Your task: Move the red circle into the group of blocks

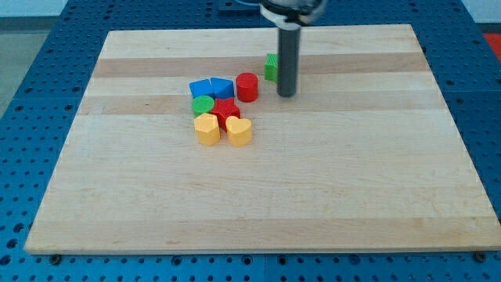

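Note:
The red circle point(247, 86) is a short red cylinder standing on the wooden board, touching or nearly touching the right side of a cluster of blocks. The cluster holds two blue blocks point(211, 88), a green circle point(203, 105), a red star-like block point(227, 110), a yellow block point(207, 129) and a yellow heart point(239, 131). My tip point(286, 95) rests on the board to the right of the red circle, a short gap apart. A green block point(271, 67) sits just behind the rod, partly hidden by it.
The wooden board point(352, 172) lies on a blue perforated table point(39, 70). The rod's mount point(291, 11) shows at the view's top.

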